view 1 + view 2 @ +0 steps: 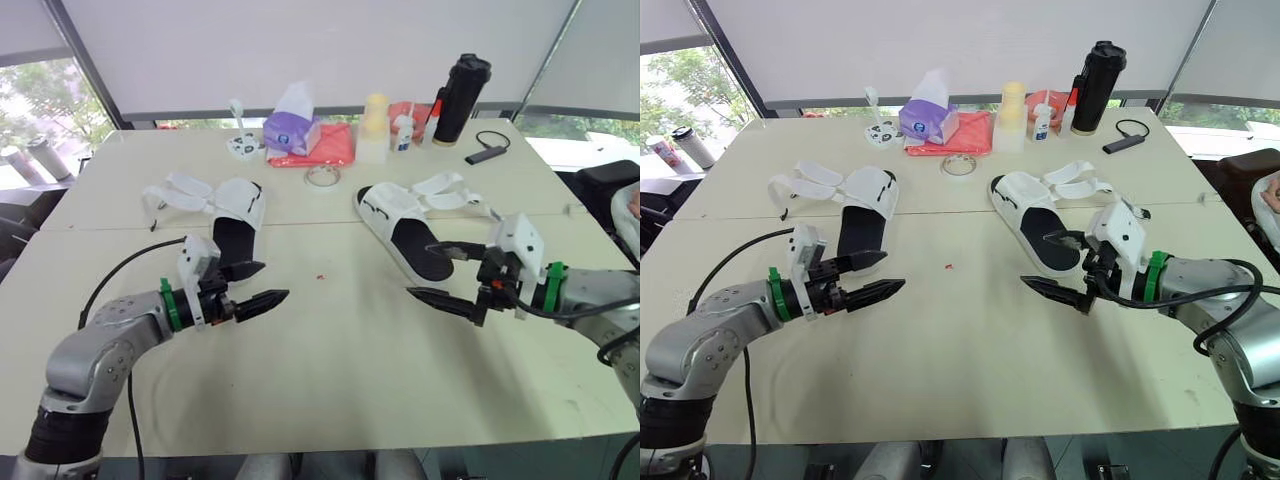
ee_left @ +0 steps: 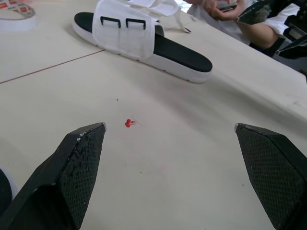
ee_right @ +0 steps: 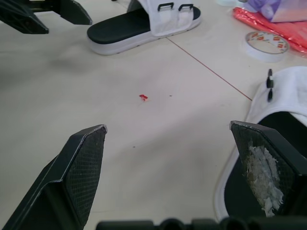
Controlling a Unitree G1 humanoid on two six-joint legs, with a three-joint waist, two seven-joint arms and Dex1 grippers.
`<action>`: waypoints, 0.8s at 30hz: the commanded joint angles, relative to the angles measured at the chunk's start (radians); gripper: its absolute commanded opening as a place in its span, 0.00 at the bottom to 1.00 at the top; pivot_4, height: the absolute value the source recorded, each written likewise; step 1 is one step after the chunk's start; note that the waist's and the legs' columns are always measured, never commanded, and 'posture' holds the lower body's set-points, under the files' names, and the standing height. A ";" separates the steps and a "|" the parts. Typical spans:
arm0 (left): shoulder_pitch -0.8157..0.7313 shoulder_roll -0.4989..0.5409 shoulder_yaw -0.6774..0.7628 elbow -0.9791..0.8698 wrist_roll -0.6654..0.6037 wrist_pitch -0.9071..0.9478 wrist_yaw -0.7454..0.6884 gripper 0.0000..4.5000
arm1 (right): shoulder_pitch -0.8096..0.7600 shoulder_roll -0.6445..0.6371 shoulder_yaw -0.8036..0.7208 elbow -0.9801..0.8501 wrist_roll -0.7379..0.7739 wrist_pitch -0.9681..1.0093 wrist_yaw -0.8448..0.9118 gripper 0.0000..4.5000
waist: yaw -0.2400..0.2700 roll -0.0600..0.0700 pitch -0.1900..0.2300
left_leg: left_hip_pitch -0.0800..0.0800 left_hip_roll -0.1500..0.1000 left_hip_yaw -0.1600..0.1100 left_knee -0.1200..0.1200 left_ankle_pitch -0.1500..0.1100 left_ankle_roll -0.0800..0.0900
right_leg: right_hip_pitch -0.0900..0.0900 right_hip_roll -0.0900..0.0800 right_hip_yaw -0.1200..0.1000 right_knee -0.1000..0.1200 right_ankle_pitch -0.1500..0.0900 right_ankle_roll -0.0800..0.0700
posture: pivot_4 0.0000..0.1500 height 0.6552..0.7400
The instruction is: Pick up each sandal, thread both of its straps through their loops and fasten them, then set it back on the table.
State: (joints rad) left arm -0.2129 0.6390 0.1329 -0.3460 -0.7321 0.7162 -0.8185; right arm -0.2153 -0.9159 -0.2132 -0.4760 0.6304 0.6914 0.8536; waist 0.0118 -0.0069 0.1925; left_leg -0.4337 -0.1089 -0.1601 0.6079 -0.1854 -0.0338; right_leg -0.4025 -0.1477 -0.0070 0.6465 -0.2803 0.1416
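Observation:
Two white sandals with black footbeds lie on the pale table. The left sandal has its loose straps spread out to its left. On the right sandal the straps trail off to its right. My left gripper hovers open just in front of the left sandal's heel, holding nothing. My right gripper is open beside the right sandal's heel, one finger over the footbed. The left wrist view looks across at the right sandal; the right wrist view looks at the left sandal.
At the back stand a purple tissue box on a red cloth, a tape roll, yellow cups, a black bottle and a black cabled device. A red speck lies between the grippers. A person's hands hold a phone.

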 commanded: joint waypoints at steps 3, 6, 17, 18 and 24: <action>-0.013 0.004 0.011 -0.015 -0.003 -0.015 -0.005 1.00 | -0.008 -0.009 -0.021 -0.012 -0.009 -0.024 0.006 0.98 | 0.001 0.000 0.000 | 0.000 0.000 0.000 0.000 0.000 0.000 | 0.000 0.000 0.000 0.000 0.000 0.000 | 1.00 1.00; -0.023 -0.005 0.020 -0.035 -0.048 0.011 -0.010 1.00 | -0.015 -0.005 -0.026 -0.017 -0.001 -0.017 0.001 0.98 | 0.001 0.000 0.000 | 0.000 0.000 0.000 0.000 0.000 0.000 | 0.000 0.000 0.000 0.000 0.000 0.000 | 1.00 1.00; -0.009 -0.015 0.021 -0.035 -0.043 0.003 0.022 1.00 | 0.001 0.020 -0.008 -0.032 -0.012 -0.019 -0.032 0.98 | 0.001 0.000 0.000 | 0.000 0.000 0.000 0.000 0.000 0.000 | 0.000 0.000 0.000 0.000 0.000 0.000 | 1.00 1.00; -0.008 -0.016 0.020 -0.038 -0.043 0.004 0.025 1.00 | 0.000 0.022 -0.009 -0.032 -0.014 -0.019 -0.037 0.98 | 0.001 0.000 0.000 | 0.000 0.000 0.000 0.000 0.000 0.000 | 0.000 0.000 0.000 0.000 0.000 0.000 | 1.00 1.00; -0.015 -0.020 0.010 -0.042 -0.049 0.009 0.033 1.00 | 0.000 0.046 0.007 -0.027 -0.028 -0.015 -0.062 0.98 | 0.000 0.000 0.000 | 0.000 0.000 0.000 0.000 0.000 0.000 | 0.000 0.000 0.000 0.000 0.000 0.000 | 1.00 1.00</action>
State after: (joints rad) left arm -0.2190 0.6196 0.1340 -0.3554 -0.7719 0.7320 -0.7848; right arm -0.2115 -0.8794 -0.2021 -0.4772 0.6056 0.6883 0.8021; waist 0.0123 -0.0069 0.1925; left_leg -0.4337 -0.1089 -0.1600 0.6080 -0.1854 -0.0337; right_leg -0.4026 -0.1478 -0.0067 0.6467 -0.2802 0.1418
